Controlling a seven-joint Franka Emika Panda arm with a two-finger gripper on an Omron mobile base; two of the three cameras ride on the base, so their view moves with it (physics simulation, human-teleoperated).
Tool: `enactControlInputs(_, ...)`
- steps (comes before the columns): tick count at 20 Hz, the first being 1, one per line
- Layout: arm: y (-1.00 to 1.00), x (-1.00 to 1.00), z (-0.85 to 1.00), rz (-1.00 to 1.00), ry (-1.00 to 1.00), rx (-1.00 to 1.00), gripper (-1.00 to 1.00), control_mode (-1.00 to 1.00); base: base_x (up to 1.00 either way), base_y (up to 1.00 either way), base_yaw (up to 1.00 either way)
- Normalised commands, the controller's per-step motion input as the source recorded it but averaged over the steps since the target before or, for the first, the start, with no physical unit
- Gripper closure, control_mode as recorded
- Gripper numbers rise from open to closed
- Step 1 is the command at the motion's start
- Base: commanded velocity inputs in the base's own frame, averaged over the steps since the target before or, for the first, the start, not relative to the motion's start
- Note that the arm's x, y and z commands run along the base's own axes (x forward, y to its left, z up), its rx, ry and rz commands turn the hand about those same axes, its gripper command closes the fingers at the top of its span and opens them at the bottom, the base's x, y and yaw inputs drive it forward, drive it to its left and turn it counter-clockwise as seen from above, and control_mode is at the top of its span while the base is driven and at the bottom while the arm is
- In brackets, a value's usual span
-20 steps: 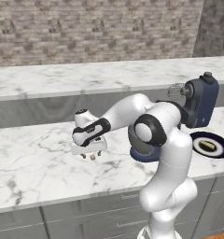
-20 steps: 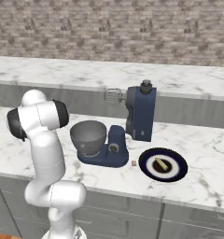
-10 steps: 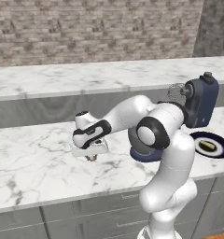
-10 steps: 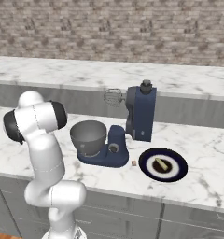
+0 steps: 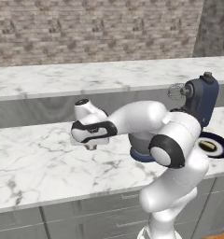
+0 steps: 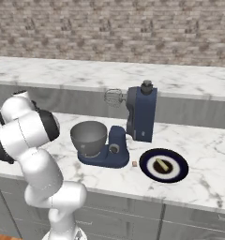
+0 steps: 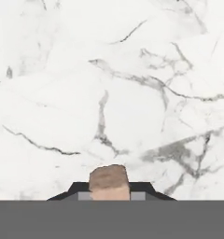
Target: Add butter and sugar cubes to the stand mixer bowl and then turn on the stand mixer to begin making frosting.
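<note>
Jaws clamp a small brown sugar cube (image 7: 109,181) between the gripper's (image 5: 91,146) tips, held above bare marble counter (image 5: 39,163) well left of the stand mixer (image 6: 133,126). By my reading this is the carry step: the cube must travel right to the grey stand mixer bowl (image 6: 89,138) on the mixer's base and be released over it. Butter (image 6: 162,164) waits on the plate (image 6: 176,176), with another cube (image 6: 134,164) beside.

Pincer (image 5: 91,146) downturned (fingers clamped), arm leftward.

counter (image 6: 213,183): white marble | on it: stand mixer (image 6: 133,126), plate (image 6: 176,174), small brown cube (image 6: 134,164) between them
</note>
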Motion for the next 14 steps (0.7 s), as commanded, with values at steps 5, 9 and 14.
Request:
enactControlInputs(5, -0.18, -0.11, 1.00, -0.07, -0.09, 0.00, 1.00, -1.00, 0.00, 0.00, 0.00)
enactControlInputs(9, -0.43, -0.09, 0.82, -0.08, 0.00, 0.00, 1.00, -1.00, 0.00, 0.00, 0.00)
enactControlInputs(14, -0.65, -0.01, 0.61, -0.10, 0.00, 0.01, 1.00, -1.00, 0.00, 0.00, 0.00)
